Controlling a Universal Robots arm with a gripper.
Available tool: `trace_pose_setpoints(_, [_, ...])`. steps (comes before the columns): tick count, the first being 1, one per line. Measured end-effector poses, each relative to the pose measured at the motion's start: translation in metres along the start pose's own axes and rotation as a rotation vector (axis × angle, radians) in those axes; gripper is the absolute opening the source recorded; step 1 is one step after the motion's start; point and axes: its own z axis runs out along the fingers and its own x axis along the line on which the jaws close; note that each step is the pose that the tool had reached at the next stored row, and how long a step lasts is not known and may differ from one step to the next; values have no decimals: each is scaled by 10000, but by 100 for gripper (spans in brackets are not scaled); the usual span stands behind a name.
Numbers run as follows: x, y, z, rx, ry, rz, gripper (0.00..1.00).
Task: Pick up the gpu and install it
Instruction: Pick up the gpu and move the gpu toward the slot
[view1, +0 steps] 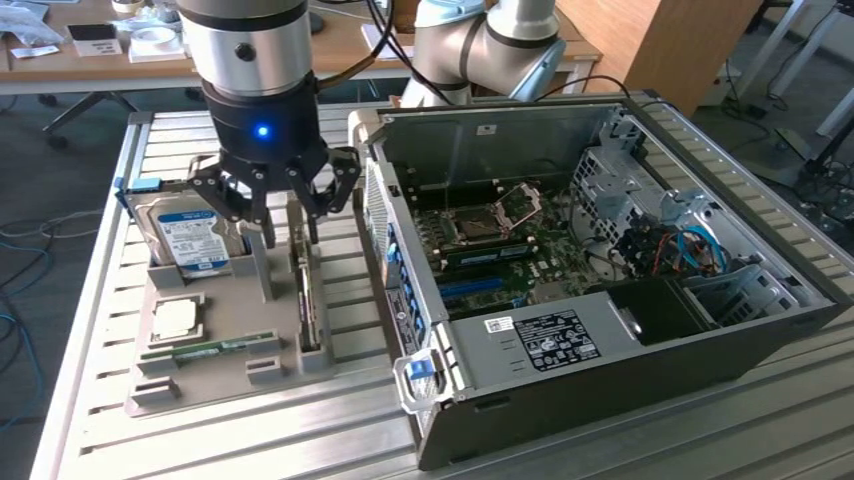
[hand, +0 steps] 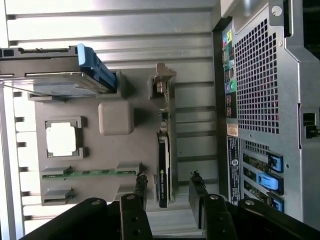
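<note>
Gripper (view1: 291, 235) is hanging partly open, holding nothing, above the gpu (hand: 163, 160) standing on edge in the grey tray (view1: 214, 375) beside the case (view1: 601, 330); any off-centre finger is risking striking the card's edge.

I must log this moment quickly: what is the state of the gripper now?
Gripper: open, holding nothing, over the gpu.
</note>
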Motion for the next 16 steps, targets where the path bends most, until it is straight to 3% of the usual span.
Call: trace_pose_setpoints(16, [6,-12,264,0,1,0,47])
